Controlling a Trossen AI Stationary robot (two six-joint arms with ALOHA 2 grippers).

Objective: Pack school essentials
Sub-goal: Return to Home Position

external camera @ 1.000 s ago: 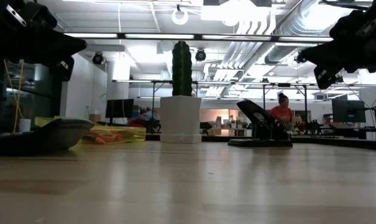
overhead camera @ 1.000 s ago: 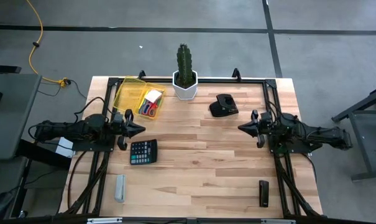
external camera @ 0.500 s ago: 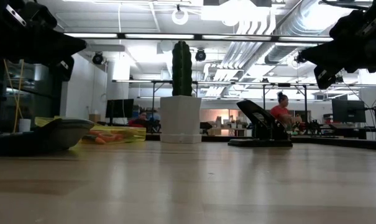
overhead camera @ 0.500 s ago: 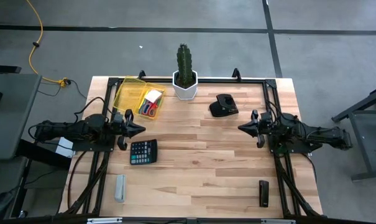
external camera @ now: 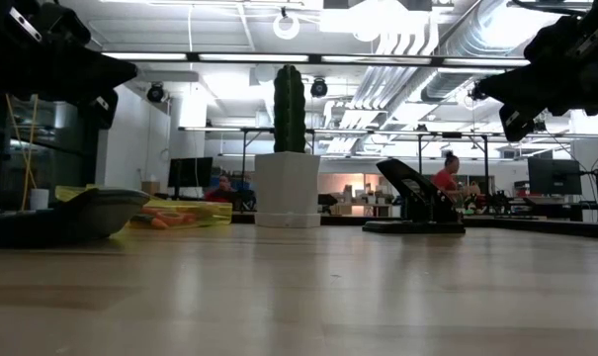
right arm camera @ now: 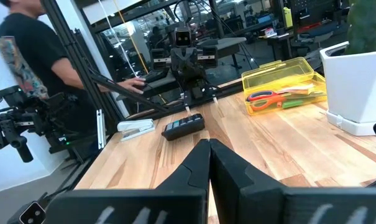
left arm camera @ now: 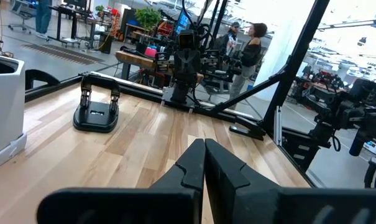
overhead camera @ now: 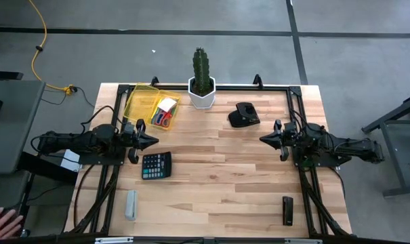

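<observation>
**At the Table Edges: Both Arms Parked, Supply Box Loaded**

On the left side of the table (overhead camera: pixel 218 179), the left gripper (overhead camera: pixel 152 140) hangs above the wood just beside the calculator (overhead camera: pixel 156 165). Its two fingers are pressed together on nothing, and the left wrist view shows the tips meeting. On the right side, the right gripper (overhead camera: pixel 263 139) mirrors it, with its fingers likewise pressed together and empty. Both grippers point inward toward the table's middle. This posture is judged to be the rest position, since arms held at the edges leave the work area and the box unobstructed.

The yellow box (overhead camera: pixel 138 102) sits near the far left corner, just beside the cactus pot (overhead camera: pixel 202 95). It is within the left arm's reach, which is the likely reason for placing it there. Its contents lie in the half nearer the pot. Whether the other half is a second compartment or an opened lid cannot be told.

Contents and orientation:
- The red-handled scissors (overhead camera: pixel 164 120) lie with their long axis along the box's length, roughly from near edge to far edge and slightly tilted. The right wrist view suggests the handles are at the near end and the blades point toward the far edge.
- The green pen (right arm camera: pixel 294 102) appears to lie alongside the scissors, roughly parallel to them.
- The white block (overhead camera: pixel 167 104) rests toward the far end.

The calculator and the pale grey bar (overhead camera: pixel 131 204) lie on the table outside the box. A person's hand (overhead camera: pixel 1 222) shows off the table, past the near left corner. Packing is judged complete.
</observation>
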